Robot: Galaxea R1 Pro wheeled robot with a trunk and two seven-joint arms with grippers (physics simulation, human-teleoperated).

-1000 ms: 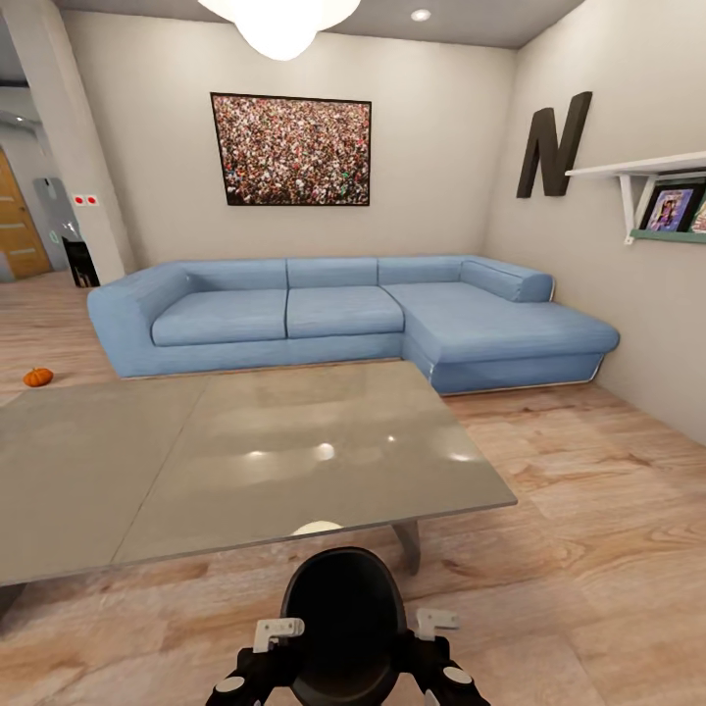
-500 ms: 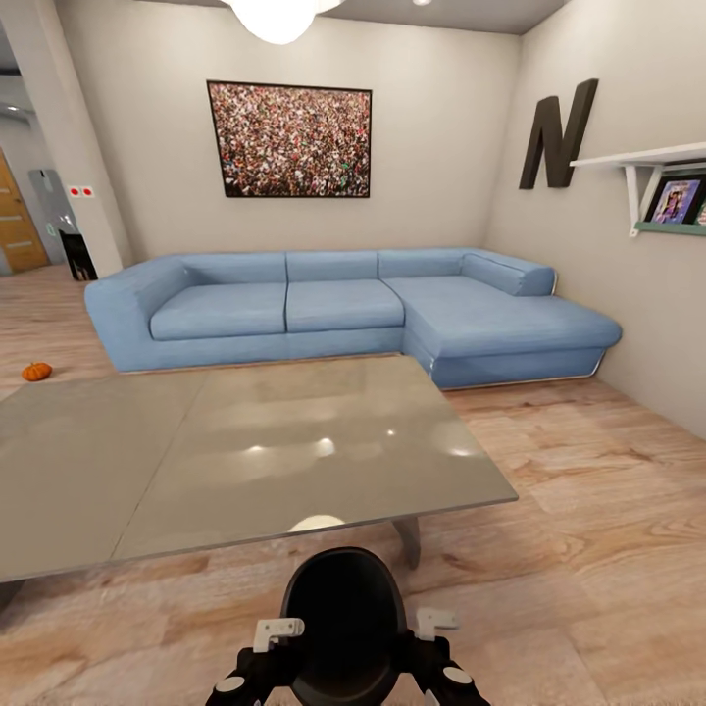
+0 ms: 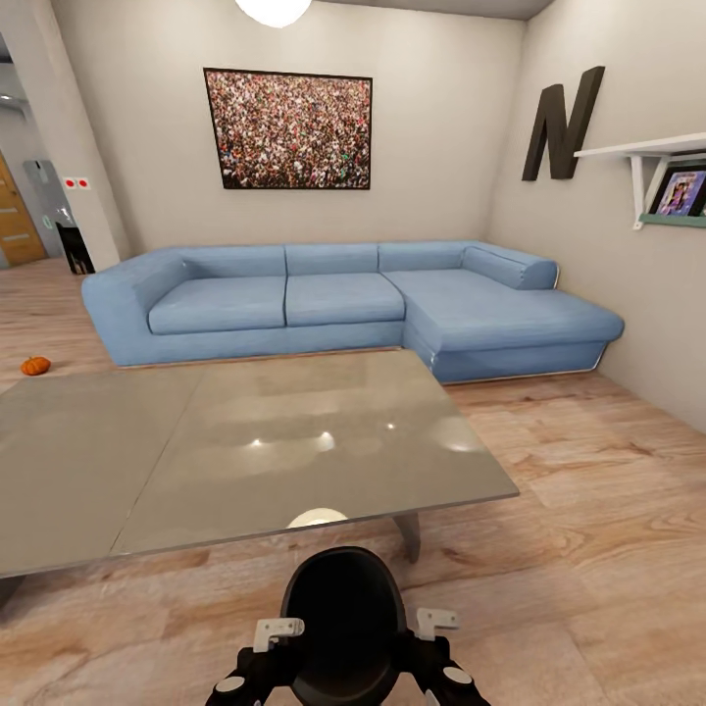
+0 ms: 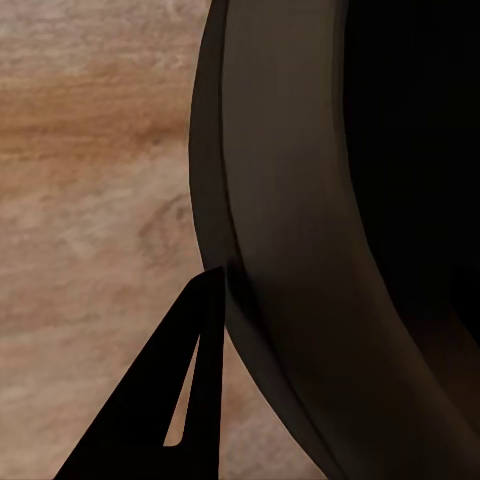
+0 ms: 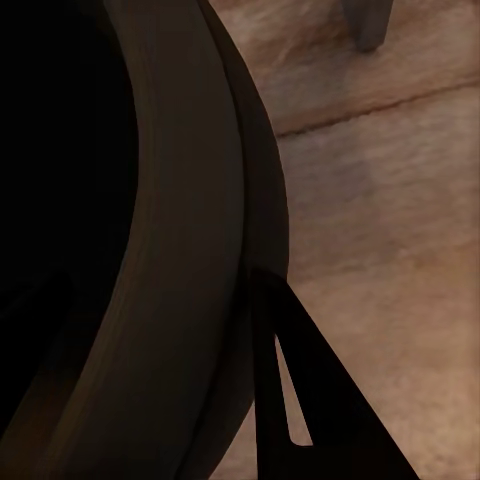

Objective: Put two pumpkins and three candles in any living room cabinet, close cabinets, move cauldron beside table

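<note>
Head view, left to right: one pumpkin (image 3: 35, 366) on the wood floor (image 3: 588, 510) at 9 o'clock, well apart from the grey table (image 3: 245, 451) at centre. Blue sofa (image 3: 343, 309) at 12 behind the table. Black cauldron (image 3: 343, 618) at 6, between both arms, just short of the table edge. Left gripper (image 4: 195, 330): one finger against the cauldron's outer wall, grip state cannot tell. Right gripper (image 5: 270, 330): same, cannot tell.

Room evenly bright, lit by a round white ceiling lamp (image 3: 274, 8). Its glare spots the glossy grey tabletop (image 3: 294, 441). Wrist views dim, soft-focused; head view wide-angle, stretched at edges.
</note>
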